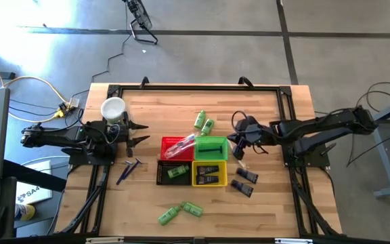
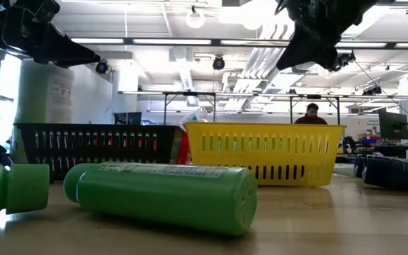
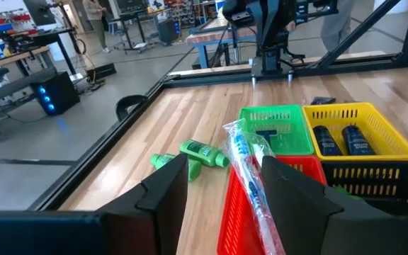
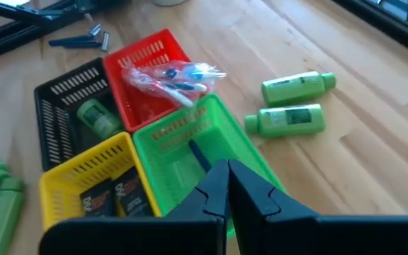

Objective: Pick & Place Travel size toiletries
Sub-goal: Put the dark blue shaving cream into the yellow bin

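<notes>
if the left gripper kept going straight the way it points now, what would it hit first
Most likely the wrapped toothbrushes lying across the red basket. The left gripper is open, pointing over that basket toward the green basket beyond. Its height is unclear, so it may pass above the basket rim.

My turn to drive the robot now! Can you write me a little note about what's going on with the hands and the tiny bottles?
Left gripper: open, empty, beside the red basket.
Right gripper: shut, empty, at the green basket.
Done: wrapped toothbrushes in the red basket, one green bottle in the black basket, two dark tubes in the yellow basket.
Left on the table: two green bottles behind the baskets, two in front, blue razors, dark packets.
</notes>
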Robot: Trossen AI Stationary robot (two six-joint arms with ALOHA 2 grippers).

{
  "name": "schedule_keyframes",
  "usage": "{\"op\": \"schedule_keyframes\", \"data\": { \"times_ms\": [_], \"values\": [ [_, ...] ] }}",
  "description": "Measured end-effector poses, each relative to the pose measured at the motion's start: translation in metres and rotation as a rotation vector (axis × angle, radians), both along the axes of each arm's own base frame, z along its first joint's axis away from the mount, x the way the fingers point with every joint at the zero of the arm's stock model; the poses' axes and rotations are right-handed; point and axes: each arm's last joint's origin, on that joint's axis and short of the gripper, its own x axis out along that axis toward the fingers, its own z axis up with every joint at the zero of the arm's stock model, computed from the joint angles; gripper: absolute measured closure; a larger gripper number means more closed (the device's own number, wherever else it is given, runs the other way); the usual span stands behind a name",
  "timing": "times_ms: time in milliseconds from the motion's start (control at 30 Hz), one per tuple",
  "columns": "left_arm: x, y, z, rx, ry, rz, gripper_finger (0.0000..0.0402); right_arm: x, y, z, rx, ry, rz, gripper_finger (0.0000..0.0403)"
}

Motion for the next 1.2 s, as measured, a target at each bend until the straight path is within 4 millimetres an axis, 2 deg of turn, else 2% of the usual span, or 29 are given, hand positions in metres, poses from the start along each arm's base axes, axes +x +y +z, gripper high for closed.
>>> {"op": "schedule_keyframes", "data": {
  "times_ms": [200,467,600,767,900,1067,1200],
  "values": [
    [0.0,0.0,0.0,0.0,0.0,0.001,0.0226,-0.005,0.008,-0.002,0.097,0.05,-0.029,0.04],
    [0.0,0.0,0.0,0.0,0.0,0.002,0.0226,0.003,0.024,0.027,0.146,0.13,0.017,0.04],
    [0.0,0.0,0.0,-0.001,-0.001,0.002,0.0226,0.008,0.03,0.03,0.183,0.243,0.004,0.04],
    [0.0,0.0,0.0,-0.002,-0.001,0.002,0.0226,0.014,0.037,0.018,0.291,0.438,-0.035,0.04],
    [0.0,0.0,0.0,-0.051,-0.013,0.006,0.0226,0.018,0.046,0.003,0.356,0.589,-0.002,0.04],
    [0.0,0.0,0.0,-0.05,-0.013,0.005,0.0226,0.023,0.056,-0.01,0.424,0.686,0.054,0.04],
    [0.0,0.0,0.0,-0.049,-0.006,0.005,0.0226,0.023,0.063,-0.014,0.404,0.707,0.075,0.04]
  ]
}}
